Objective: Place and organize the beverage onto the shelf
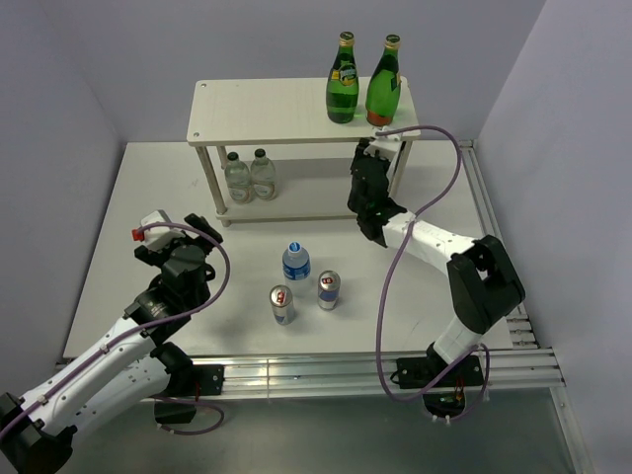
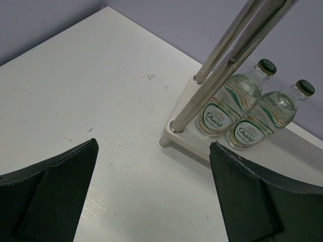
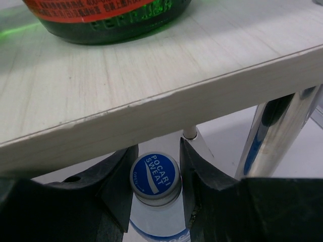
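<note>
Gripping bottle (image 3: 155,176) unseen overhead: right gripper (image 3: 155,157)

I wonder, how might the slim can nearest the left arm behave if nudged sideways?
Standing tall and narrow, the can would probably tip if pushed high. Once down, its round body would likely roll on the flat table. Its shiny metal looks somewhat slippery.

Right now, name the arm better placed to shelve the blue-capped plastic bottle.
Right: the right gripper clamps the blue-capped plastic bottle right at the pale wooden shelf. The left gripper is open and empty.
</note>
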Tool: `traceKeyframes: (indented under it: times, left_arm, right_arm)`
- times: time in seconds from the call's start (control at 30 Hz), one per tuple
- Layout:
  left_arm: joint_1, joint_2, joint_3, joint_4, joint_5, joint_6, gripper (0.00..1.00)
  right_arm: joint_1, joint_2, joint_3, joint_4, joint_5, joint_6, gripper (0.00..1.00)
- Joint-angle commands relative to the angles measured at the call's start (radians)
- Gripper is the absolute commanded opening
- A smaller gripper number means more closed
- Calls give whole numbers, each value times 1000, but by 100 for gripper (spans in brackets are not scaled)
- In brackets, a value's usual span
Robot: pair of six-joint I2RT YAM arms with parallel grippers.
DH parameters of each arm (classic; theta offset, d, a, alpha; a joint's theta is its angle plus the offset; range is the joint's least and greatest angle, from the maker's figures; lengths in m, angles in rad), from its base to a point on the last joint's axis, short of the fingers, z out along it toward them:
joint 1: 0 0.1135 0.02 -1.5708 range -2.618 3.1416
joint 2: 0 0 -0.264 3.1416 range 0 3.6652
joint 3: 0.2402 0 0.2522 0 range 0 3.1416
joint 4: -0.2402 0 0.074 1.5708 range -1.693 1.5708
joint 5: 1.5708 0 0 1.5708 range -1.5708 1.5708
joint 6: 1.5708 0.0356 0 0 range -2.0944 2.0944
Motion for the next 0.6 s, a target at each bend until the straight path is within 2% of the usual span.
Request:
traceKeyframes:
  times: [0.0, 0.03, 0.1, 0.13, 0.33, 0.57]
  left_arm:
    - [0, -14, 11, 24, -6, 11, 99]
    - [0, -17, 10, 21, -6, 11, 99]
    - [0, -16, 11, 22, -6, 11, 99]
    - [0, -14, 11, 22, -7, 9, 99]
    - [-1, -14, 10, 22, -7, 9, 99]
    - [0, -14, 11, 19, -7, 8, 99]
  right_arm:
    - [7, 9, 63, 119, 36, 11, 4]
    - [5, 20, 68, 111, 39, 15, 28]
    - [7, 28, 74, 97, 39, 20, 57]
    - [5, 28, 77, 90, 39, 23, 99]
    - [10, 8, 77, 70, 36, 18, 100]
    - [37, -78, 5, 58, 35, 34, 100]
